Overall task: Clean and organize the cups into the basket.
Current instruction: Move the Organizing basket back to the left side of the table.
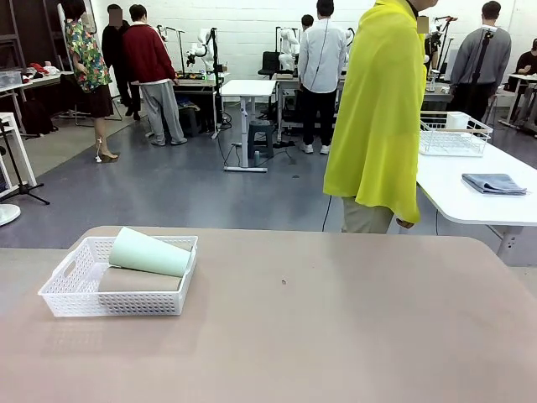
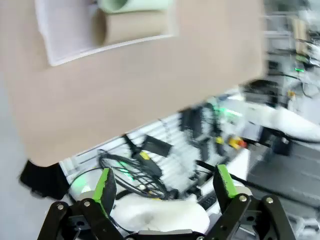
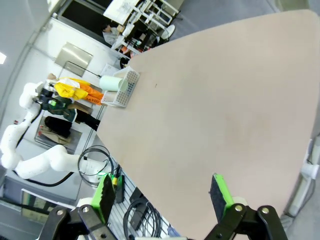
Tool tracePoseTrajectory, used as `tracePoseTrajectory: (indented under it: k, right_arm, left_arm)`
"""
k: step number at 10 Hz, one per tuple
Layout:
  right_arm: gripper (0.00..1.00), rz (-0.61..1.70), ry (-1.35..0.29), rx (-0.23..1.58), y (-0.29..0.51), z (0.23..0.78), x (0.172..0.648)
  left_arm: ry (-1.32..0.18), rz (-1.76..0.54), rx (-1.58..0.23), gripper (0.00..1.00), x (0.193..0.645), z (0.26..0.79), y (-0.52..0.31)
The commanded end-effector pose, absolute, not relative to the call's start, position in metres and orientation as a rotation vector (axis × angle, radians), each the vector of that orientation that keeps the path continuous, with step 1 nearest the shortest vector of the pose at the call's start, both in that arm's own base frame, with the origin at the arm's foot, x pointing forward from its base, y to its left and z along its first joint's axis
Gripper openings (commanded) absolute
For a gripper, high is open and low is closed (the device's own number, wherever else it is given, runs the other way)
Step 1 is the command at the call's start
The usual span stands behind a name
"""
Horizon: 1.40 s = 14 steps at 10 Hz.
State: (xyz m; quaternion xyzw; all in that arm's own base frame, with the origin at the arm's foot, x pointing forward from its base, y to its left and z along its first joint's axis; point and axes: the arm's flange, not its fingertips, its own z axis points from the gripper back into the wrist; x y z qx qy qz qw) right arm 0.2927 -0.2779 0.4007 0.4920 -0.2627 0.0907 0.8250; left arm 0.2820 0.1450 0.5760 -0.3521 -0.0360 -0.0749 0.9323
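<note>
A wide tan table [image 1: 336, 319] spreads from the camera's edge toward the far side, its near stretch bare. Toward the table's far left corner sits the white lattice basket [image 1: 63, 298], set just in from the far edge. Inside it lie the cups on their sides: a tan-brown cup [image 1: 138, 280] along the basket's near wall, and a pale mint green cup [image 1: 151, 253] resting on top of it, its wide mouth pointing toward the basket's left end and poking up over the rim (whether a third cup lies underneath cannot be told). In the left wrist view, the left gripper [image 2: 165, 187] hangs off the table's edge over cables and equipment, its green-padded fingers spread wide with nothing between them. In the right wrist view, the right gripper [image 3: 160, 192] likewise has its fingers parted and empty, near the table's edge. Beyond the far edge stands a person in a bright yellow top [image 1: 377, 109].
</note>
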Motion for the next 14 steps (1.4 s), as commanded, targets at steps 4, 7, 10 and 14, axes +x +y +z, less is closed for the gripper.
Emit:
tracePoseTrajectory:
  k: [4, 7, 10, 14]
  right_arm:
    - [1.00, 0.199, -0.563, 1.053, -0.276, 0.400, 0.293]
    - [1.00, 0.199, -0.563, 1.053, -0.276, 0.400, 0.293]
    - [1.00, 0.199, -0.563, 1.053, -0.276, 0.400, 0.293]
    - [1.00, 0.199, -0.563, 1.053, -0.276, 0.400, 0.293]
  left_arm:
    - [-0.062, -0.022, -1.402, 1.00, 0.284, 0.515, 0.273]
    - [-0.096, 0.117, -1.443, 1.00, 0.264, 0.474, 0.309]
    - [-0.070, 0.106, -1.428, 1.00, 0.264, 0.464, 0.291]
    - [-0.070, 0.106, -1.428, 1.00, 0.264, 0.464, 0.291]
